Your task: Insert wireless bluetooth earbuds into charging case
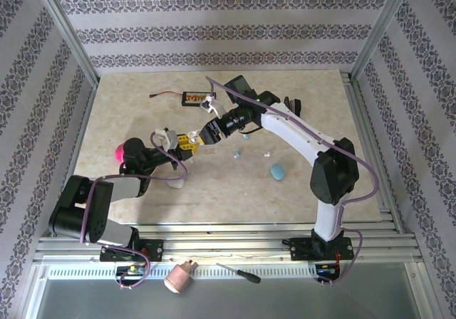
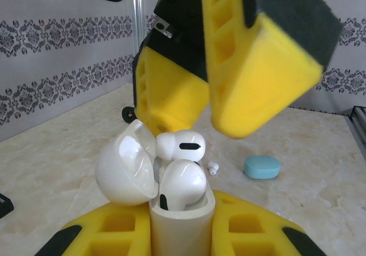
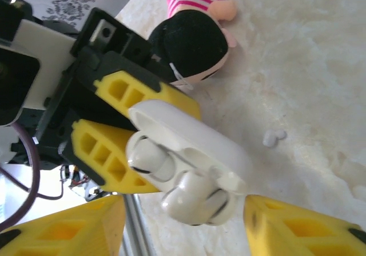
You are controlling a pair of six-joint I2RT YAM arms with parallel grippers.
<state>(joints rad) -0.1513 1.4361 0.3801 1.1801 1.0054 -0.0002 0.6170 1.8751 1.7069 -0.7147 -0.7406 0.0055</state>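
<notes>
Top view, arms: the left gripper and the right gripper are seen tip to tip, left of the middle of the table.
Top view, grasp: what is held, and how far either pair of fingers is spread, cannot be told here.
Top view, loose items: a blue case is seen near the right arm; a loose pale blue piece and a loose white piece lie between it and the grippers.
Top view, other: a pink-and-black toy is seen beside the left arm.

Left wrist, left gripper: the yellow fingers are closed against both sides of the white charging case, which is held upright with its lid swung back to the left.
Left wrist, earbuds: a front earbud is seen tilted in the case mouth, not fully sunk; a rear earbud lies across the top just behind it, beside the lid.
Left wrist, right gripper: it hangs just above the case, fingers spread wide, nothing gripped.

Right wrist, right gripper: its yellow fingers are seen far apart at the lower edge, nothing held between them.
Right wrist, earbuds: the white earbuds are seen side by side at the case mouth, one of them jutting out toward the camera.
Right wrist, left gripper: the case is clamped between its fingers.
</notes>
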